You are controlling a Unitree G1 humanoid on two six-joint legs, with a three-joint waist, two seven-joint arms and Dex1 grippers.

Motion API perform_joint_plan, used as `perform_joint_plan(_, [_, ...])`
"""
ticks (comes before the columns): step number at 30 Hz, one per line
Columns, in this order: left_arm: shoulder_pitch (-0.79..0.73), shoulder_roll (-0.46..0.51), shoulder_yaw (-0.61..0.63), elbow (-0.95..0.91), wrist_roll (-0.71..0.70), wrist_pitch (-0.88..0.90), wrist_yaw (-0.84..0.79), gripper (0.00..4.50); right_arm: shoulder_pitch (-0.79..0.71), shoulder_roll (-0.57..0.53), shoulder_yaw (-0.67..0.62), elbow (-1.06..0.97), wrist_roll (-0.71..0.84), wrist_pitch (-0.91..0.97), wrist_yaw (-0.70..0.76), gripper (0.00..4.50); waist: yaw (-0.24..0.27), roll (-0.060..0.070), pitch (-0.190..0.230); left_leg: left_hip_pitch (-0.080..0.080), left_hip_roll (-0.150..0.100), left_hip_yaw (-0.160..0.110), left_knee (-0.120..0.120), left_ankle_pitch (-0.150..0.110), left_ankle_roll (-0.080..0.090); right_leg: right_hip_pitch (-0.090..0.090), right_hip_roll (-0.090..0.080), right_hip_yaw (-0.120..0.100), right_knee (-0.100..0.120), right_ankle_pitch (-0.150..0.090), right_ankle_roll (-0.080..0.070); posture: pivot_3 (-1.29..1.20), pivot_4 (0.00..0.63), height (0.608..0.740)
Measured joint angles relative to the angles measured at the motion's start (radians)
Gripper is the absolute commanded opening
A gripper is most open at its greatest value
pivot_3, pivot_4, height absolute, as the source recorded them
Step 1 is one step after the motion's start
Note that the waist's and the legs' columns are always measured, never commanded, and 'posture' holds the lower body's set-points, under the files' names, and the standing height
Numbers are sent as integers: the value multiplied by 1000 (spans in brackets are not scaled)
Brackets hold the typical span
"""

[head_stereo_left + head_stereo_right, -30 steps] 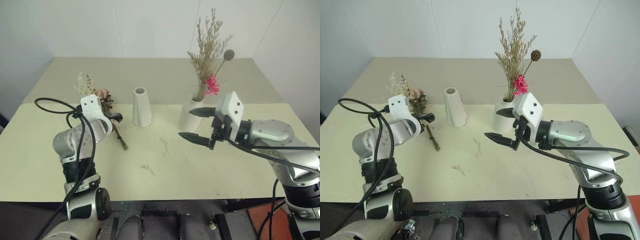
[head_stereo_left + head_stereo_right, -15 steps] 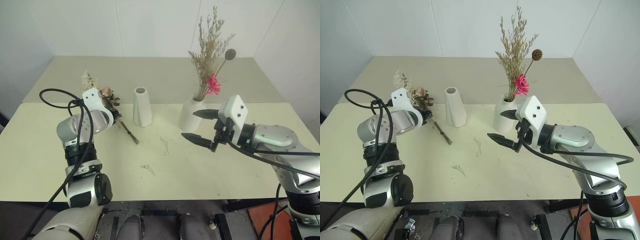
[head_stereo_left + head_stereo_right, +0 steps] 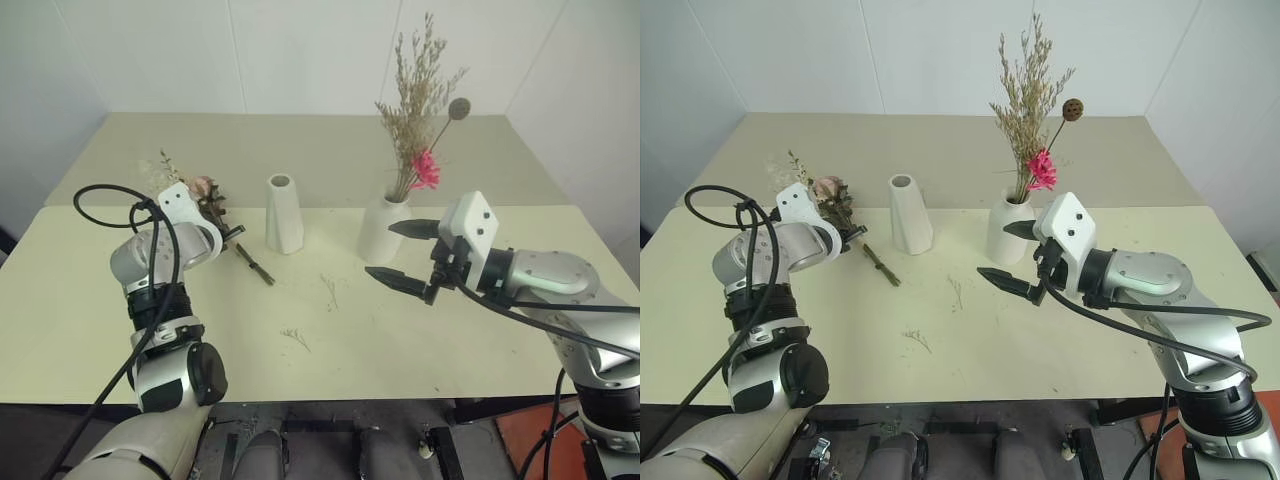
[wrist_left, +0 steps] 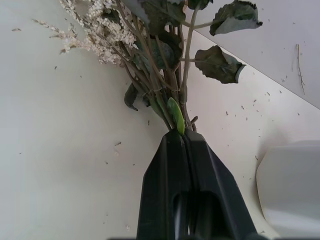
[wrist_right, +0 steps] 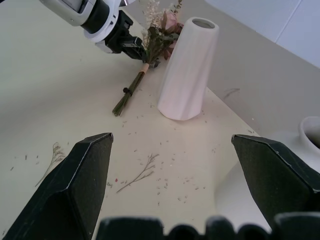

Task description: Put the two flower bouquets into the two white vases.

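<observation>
The pale pink rose bouquet (image 3: 207, 190) lies tilted at the left, its stems (image 5: 131, 89) trailing down toward the table. My left gripper (image 3: 235, 236) is shut on those stems just below the leaves (image 4: 181, 137). The tall cone vase (image 3: 283, 214) stands right beside it with nothing in it. The rounded vase (image 3: 384, 231) holds the pink daisy bouquet (image 3: 421, 120) upright. Just in front of that vase my right gripper (image 3: 383, 250) hovers above the table, open wide, with nothing between its fingers (image 5: 89, 172).
Loose twig scraps (image 3: 328, 288) (image 3: 296, 338) lie on the pale tabletop (image 3: 450, 340) in front of the vases. A seam runs across the table behind the vases. White walls close off the far side.
My left gripper has closed on the rose bouquet's stems, and the bunch has swung a little with it. The right gripper has stayed open in place.
</observation>
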Motion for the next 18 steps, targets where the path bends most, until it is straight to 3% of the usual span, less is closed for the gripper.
perform_joint_plan(4, [1, 8, -8, -34, 8, 9, 6, 21, 9, 0, -2, 0, -8, 0, -4, 4500, 0, 0, 0, 0, 0, 0, 0, 0, 0, 0, 0, 0, 0, 0, 0, 0, 150, 740])
perform_joint_plan(14, [13, 133, -103, -166, 50, -195, -120, 21, 15, 2, -7, -1, -31, -2, -4, 4500, 1, 0, 0, 0, 0, 0, 0, 0, -1, 0, 0, 0, 0, 0, 0, 0, 150, 740])
perform_joint_plan(18, [-19, 137, -76, -169, 20, -189, -136, 21, 15, 5, -7, -1, -37, -2, -4, 4500, 3, 0, 0, -1, 0, 0, 0, 0, 0, 0, 0, 0, 0, 0, 0, 0, 150, 740])
